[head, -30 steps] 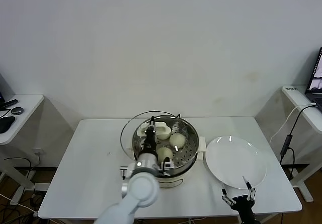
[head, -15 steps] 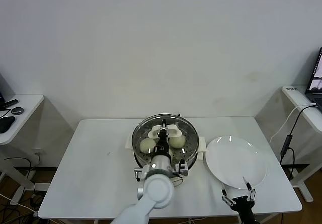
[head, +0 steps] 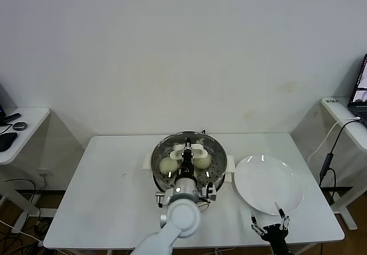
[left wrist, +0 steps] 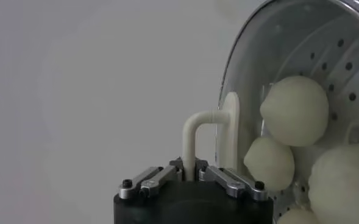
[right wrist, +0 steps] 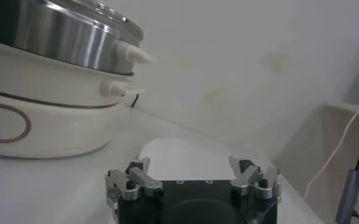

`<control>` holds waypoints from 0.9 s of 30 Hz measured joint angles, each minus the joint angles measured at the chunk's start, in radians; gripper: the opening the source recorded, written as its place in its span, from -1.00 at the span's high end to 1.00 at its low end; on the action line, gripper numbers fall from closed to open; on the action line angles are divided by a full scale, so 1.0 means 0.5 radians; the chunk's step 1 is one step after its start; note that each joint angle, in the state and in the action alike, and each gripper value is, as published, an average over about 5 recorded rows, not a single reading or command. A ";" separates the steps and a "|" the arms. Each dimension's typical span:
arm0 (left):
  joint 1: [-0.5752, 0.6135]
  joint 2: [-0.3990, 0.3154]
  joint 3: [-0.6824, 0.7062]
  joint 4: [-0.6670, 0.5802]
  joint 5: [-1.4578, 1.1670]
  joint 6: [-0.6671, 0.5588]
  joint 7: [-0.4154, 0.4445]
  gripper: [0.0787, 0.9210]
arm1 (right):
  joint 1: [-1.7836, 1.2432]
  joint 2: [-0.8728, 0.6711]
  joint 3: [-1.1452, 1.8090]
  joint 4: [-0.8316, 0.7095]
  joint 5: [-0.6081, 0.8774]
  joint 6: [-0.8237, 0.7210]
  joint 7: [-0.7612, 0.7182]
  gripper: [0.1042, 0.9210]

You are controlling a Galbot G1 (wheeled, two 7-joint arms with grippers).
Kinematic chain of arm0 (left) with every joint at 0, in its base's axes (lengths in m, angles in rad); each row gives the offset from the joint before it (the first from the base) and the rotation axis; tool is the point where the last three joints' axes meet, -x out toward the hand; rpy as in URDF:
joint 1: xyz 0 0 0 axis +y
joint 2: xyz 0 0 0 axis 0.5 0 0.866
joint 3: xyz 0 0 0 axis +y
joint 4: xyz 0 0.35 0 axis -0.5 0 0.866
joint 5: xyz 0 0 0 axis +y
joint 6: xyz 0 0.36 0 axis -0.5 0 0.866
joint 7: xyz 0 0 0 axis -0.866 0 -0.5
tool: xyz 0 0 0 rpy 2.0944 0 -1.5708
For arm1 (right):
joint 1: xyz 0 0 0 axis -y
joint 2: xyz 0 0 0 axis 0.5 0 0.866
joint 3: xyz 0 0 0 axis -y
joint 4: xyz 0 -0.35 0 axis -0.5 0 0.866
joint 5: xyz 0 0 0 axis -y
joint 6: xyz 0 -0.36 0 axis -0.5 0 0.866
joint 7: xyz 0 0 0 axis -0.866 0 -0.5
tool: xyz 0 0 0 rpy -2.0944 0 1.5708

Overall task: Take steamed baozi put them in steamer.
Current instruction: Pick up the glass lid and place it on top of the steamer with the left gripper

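Observation:
The steamer (head: 155,164) stands mid-table, a shiny steel pot on a white base. Two steamed baozi (head: 167,164) (head: 202,161) show through the glass lid (head: 213,152) that sits over the pot. My left gripper (head: 187,159) is above the pot's middle, shut on the lid's white handle (head: 188,149). In the left wrist view the left gripper (left wrist: 189,165) pinches the handle's arch (left wrist: 197,125), with four baozi (left wrist: 294,109) (left wrist: 269,163) (left wrist: 344,182) on the perforated tray (left wrist: 344,67). My right gripper (head: 268,219) waits open at the table's front right, holding nothing.
A flat white plate (head: 268,184) lies right of the steamer, just beyond the right gripper (right wrist: 193,167); the plate (right wrist: 185,152) and the steamer's side (right wrist: 57,33) show in the right wrist view. Side desks stand off both table ends.
My left gripper carried the glass lid rightward from the pot's left rim to centred over the steamer. The right arm has hardly moved.

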 measured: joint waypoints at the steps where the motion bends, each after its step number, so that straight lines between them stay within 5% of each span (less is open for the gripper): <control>1: -0.002 -0.001 -0.001 0.005 0.000 -0.001 -0.002 0.79 | 0.000 0.000 0.000 0.000 0.000 0.000 0.000 -0.76; 13: 0.020 -0.026 -0.022 0.017 -0.027 -0.021 -0.046 0.71 | -0.001 0.000 -0.007 0.001 -0.006 0.005 -0.001 -0.76; 27: 0.150 0.016 -0.019 -0.174 -0.201 -0.010 -0.131 -0.24 | -0.022 0.000 -0.015 0.015 -0.011 0.008 -0.001 -0.76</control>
